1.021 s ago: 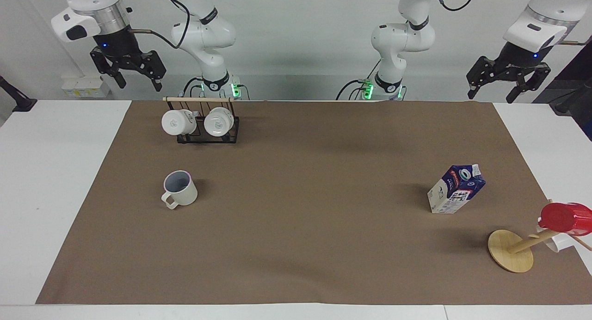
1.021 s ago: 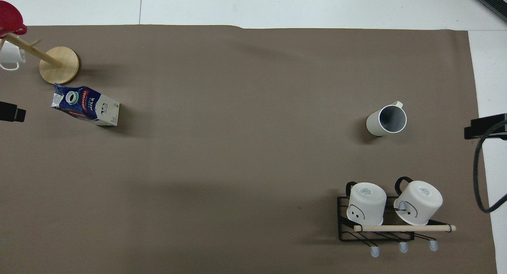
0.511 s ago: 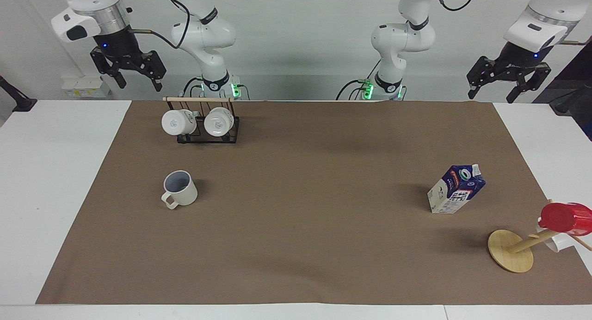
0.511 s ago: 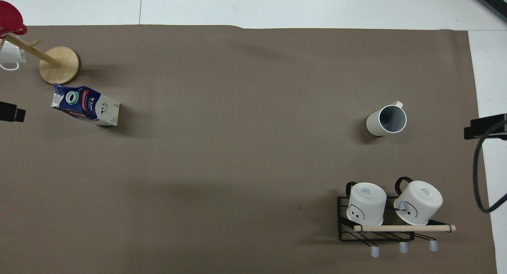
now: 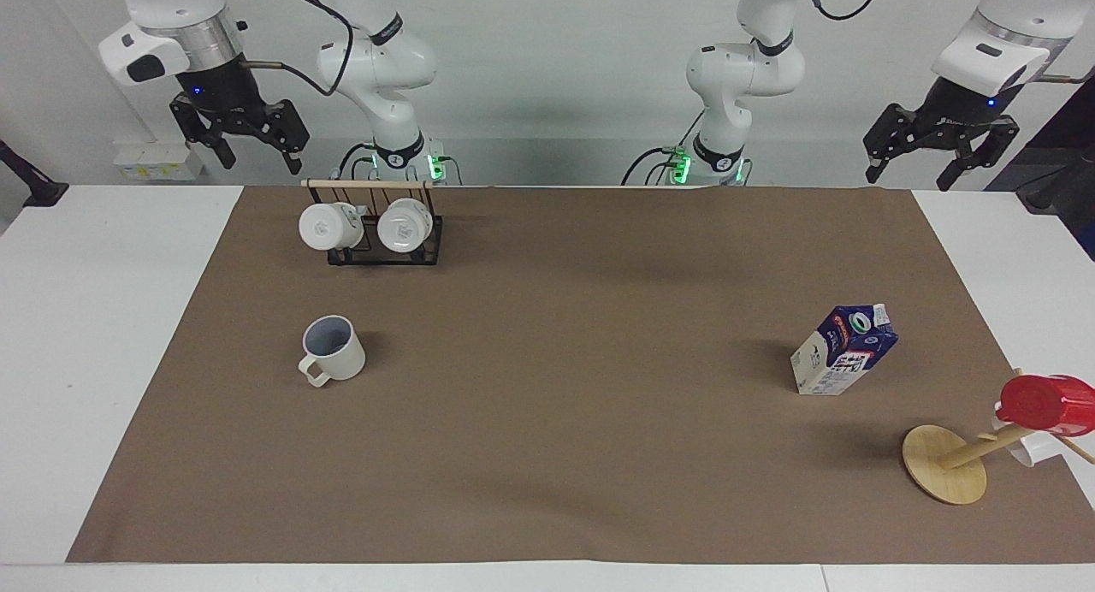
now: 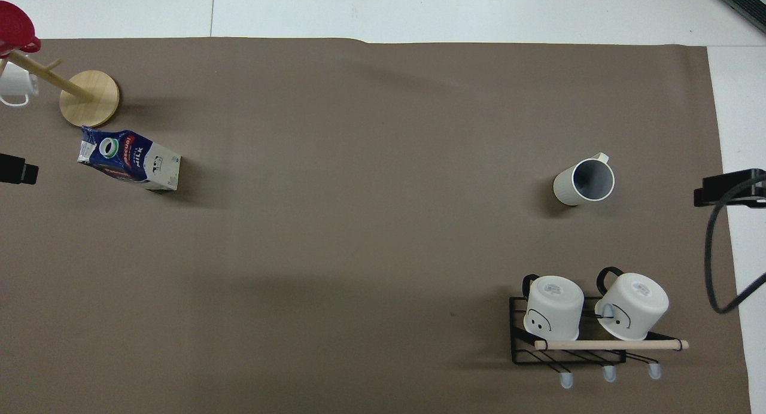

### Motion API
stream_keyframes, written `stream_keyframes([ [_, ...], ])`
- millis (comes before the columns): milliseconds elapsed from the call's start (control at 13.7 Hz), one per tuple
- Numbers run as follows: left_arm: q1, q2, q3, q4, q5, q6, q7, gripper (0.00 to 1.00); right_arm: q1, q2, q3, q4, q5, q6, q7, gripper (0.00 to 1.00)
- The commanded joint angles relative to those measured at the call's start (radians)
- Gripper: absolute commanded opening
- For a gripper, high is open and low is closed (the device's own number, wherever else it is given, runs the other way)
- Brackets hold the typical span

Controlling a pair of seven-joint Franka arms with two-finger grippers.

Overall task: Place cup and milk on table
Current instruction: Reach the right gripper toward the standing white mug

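The cream-beige cup (image 5: 334,350) stands upright on the brown mat (image 5: 556,421) of the white table (image 5: 77,335), toward the right arm's end; it also shows in the overhead view (image 6: 583,182). The blue and white milk carton (image 5: 845,351) stands on the mat toward the left arm's end, also in the overhead view (image 6: 128,161). My right gripper (image 5: 257,151) is open and empty, raised high over the table edge by the robots. My left gripper (image 5: 911,174) is open and empty, raised high at its end, and waits.
A black wire rack (image 5: 381,251) holding two white mugs (image 5: 323,226) stands nearer to the robots than the cup. A wooden mug tree (image 5: 945,464) with a red cup (image 5: 1045,404) and a white mug stands farther from the robots than the milk.
My right gripper has barely moved. The left arm, cup and milk have not moved.
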Motion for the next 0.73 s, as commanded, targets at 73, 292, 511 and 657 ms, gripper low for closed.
stream_keyframes([
  [73,-0.015,-0.028,0.011,-0.035,0.005,0.012,-0.005,1.0,0.017,-0.004,0.005,-0.092,-0.002,0.109,-0.011,1.0],
  [292,-0.015,-0.028,0.011,-0.035,0.003,0.012,-0.004,1.0,0.034,0.027,0.005,-0.153,-0.002,0.201,-0.011,1.0],
  [511,-0.013,-0.028,0.011,-0.035,0.003,0.013,-0.007,1.0,0.037,0.087,0.005,-0.2,-0.003,0.279,-0.036,1.0],
  [657,-0.013,-0.028,0.011,-0.035,0.005,0.012,-0.007,1.0,0.037,0.11,0.005,-0.251,-0.002,0.349,-0.134,1.0],
])
